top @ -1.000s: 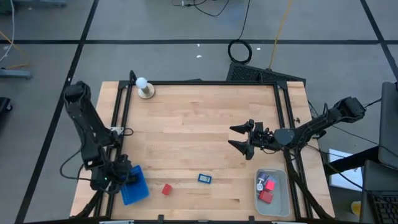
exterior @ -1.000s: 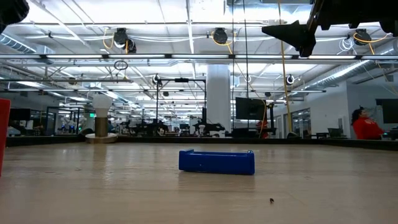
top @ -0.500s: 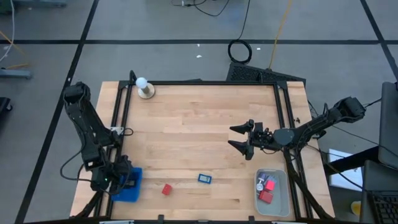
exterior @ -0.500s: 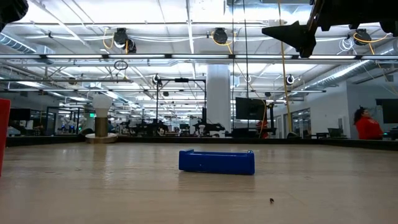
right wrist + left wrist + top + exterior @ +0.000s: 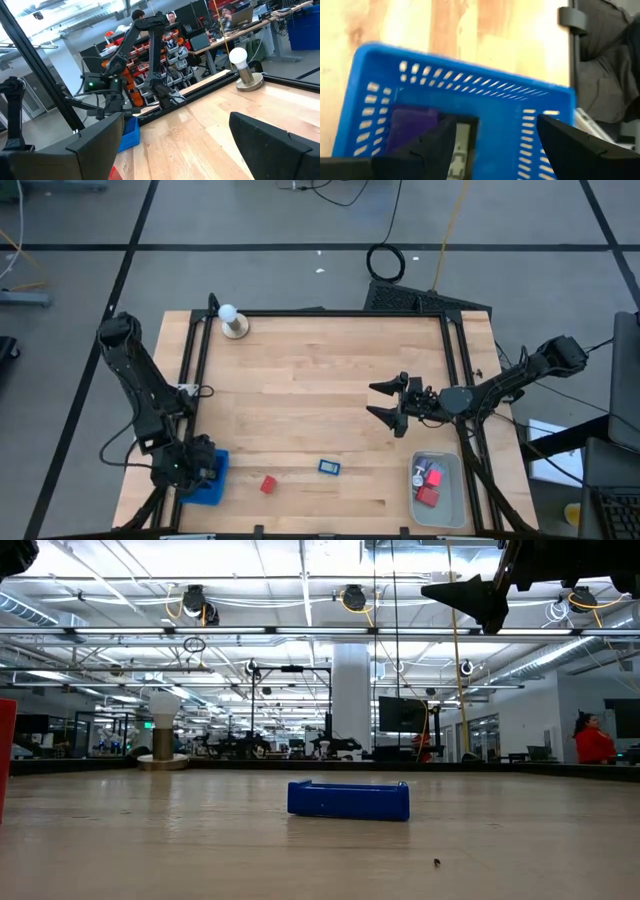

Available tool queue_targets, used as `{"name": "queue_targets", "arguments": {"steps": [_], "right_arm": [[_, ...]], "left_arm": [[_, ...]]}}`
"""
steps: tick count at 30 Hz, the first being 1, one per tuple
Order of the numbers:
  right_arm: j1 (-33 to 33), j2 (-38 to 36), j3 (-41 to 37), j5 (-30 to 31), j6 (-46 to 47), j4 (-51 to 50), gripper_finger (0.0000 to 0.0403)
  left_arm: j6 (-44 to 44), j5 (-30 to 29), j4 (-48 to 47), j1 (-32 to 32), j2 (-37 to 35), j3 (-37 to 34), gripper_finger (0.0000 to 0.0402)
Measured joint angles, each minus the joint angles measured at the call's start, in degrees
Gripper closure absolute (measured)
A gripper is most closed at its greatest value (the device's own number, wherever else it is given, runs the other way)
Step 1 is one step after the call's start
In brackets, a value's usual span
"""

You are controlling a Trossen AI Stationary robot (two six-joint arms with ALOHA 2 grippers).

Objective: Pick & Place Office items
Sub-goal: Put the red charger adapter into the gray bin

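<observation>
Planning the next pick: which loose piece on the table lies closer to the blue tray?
The red block, just beside the blue tray; the blue piece lies farther toward the middle.

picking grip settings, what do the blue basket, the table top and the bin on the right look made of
Blue basket: looks like moulded plastic, matte, with rows of slots through its walls.
Table top: looks like wood, pale planks with visible grain and a light sheen.
Bin: probably translucent plastic; the red pieces inside show through its open top.
</observation>
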Motion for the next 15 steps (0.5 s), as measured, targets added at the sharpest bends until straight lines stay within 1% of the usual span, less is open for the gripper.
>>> {"name": "queue_targets", "arguments": {"steps": [4,6,11,15], "right_arm": [[0.0,0.0,0.0,0.0,0.0,-0.1,0.0046],[0.0,0.0,0.0,0.0,0.0,-0.1,0.0046],[0.0,0.0,0.0,0.0,0.0,-0.2,0.0046],[0.0,0.0,0.0,0.0,0.0,-2.2,0.0046]], "left_arm": [[3.4,2.6,-2.4,3.6,0.0,3.1,0.0123],[5.0,3.5,-5.2,5.2,0.0,5.2,0.0122],[6.8,3.7,-14.6,8.5,0.0,11.3,0.0127],[7.7,3.4,-19.2,10.7,0.0,15.5,0.0126]]}}
